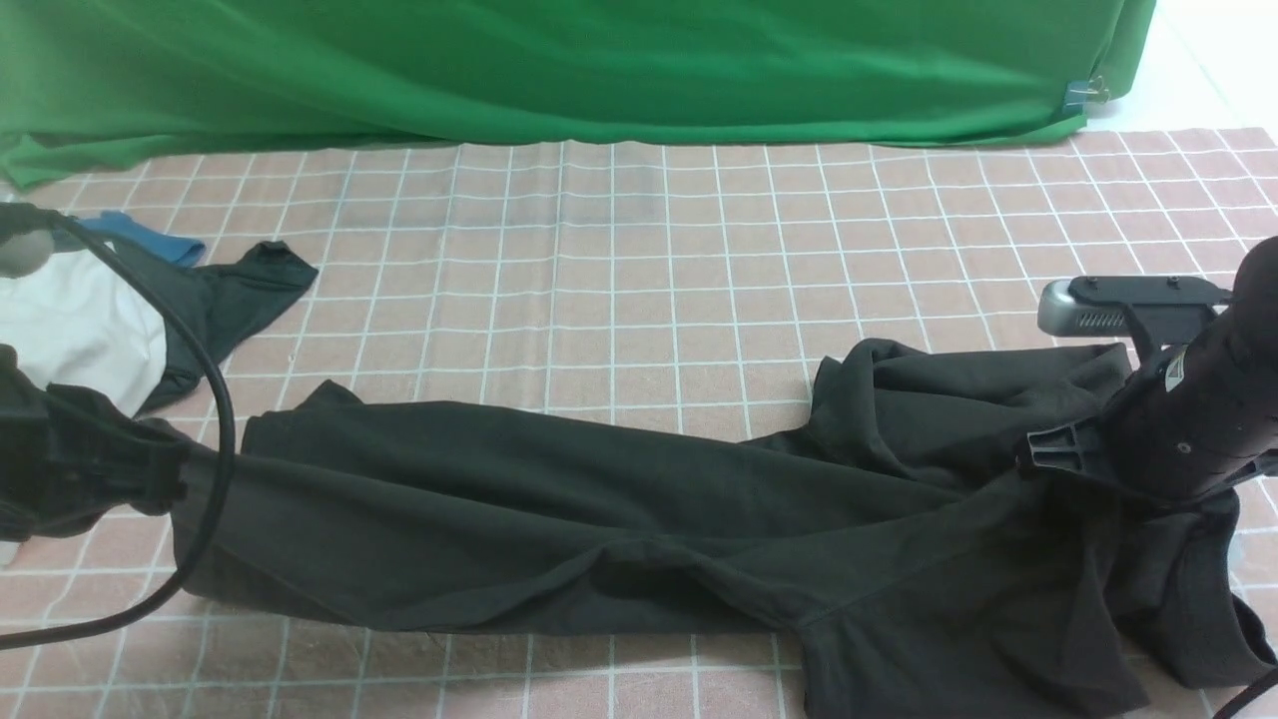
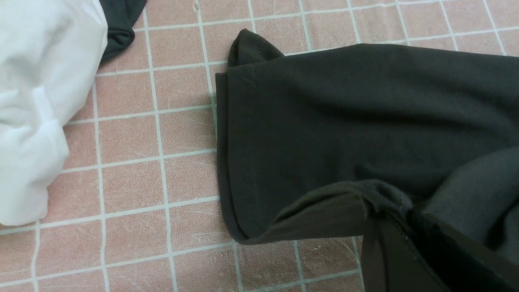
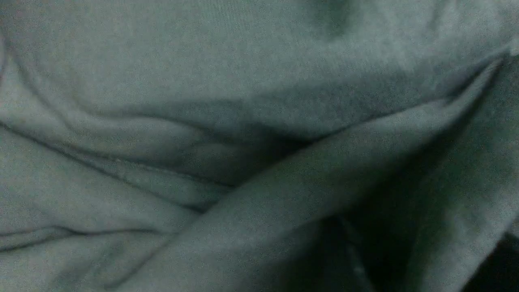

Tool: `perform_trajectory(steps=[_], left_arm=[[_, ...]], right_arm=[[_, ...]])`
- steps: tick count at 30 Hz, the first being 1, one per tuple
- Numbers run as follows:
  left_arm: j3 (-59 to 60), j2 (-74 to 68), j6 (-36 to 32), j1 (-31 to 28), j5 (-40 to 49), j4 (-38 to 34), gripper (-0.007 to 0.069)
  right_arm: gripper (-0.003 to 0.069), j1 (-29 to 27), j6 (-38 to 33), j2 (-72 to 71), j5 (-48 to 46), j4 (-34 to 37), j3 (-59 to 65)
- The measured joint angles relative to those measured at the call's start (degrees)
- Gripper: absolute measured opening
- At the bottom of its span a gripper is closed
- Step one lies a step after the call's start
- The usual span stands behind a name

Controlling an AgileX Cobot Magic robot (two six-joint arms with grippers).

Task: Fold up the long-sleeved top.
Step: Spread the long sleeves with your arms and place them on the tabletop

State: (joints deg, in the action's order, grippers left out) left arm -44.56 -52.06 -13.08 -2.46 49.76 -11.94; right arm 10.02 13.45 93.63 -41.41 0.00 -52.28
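The long-sleeved top (image 1: 599, 499) is a large dark charcoal cloth stretched in a long band across the near part of the table, bunched up at the right. My left gripper (image 1: 172, 477) is shut on the top's left end; in the left wrist view a fold of the top (image 2: 344, 121) is pinched between the fingertips (image 2: 381, 227). My right gripper (image 1: 1063, 464) is pressed down into the bunched cloth at the right. Its fingertips are buried, and the right wrist view shows only folds of the top (image 3: 243, 81).
A white garment (image 1: 70, 330) and a smaller dark cloth with blue trim (image 1: 235, 290) lie at the far left. A black cable (image 1: 218, 419) loops over the left end. A green backdrop (image 1: 559, 70) hangs behind the pink checked tablecloth (image 1: 649, 270).
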Motion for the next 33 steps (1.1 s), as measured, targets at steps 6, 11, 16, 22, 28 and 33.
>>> perform_trajectory(steps=[6,11,16,22,28,33], left_arm=[[0.0,0.0,0.0,0.0,0.05,0.0,0.0036],[-1.4,0.89,-1.64,0.0,0.82,-2.97,0.0036],[-11.68,1.71,-4.15,0.0,3.1,-5.73,0.0036],[-34.8,-0.95,-3.22,0.0,3.84,-0.11,0.0036],[-65.29,-9.05,-2.61,0.06,9.11,8.45,0.0036],[-78.29,-13.36,-1.63,6.89,13.12,14.59,0.0036]], right_arm=[[0.0071,0.0,-6.12,-2.82,-1.98,0.0,0.04],[0.0036,0.0,-8.34,-14.84,-6.48,0.33,-1.93],[0.0036,0.0,-9.26,-29.91,-8.98,0.33,-11.55],[0.0036,0.0,-11.81,-39.17,-7.09,-1.72,-30.26],[0.0036,-0.07,-12.37,-38.55,-6.91,-8.6,-47.09],[0.0036,-0.07,-12.86,-38.46,-10.62,-11.9,-56.82]])
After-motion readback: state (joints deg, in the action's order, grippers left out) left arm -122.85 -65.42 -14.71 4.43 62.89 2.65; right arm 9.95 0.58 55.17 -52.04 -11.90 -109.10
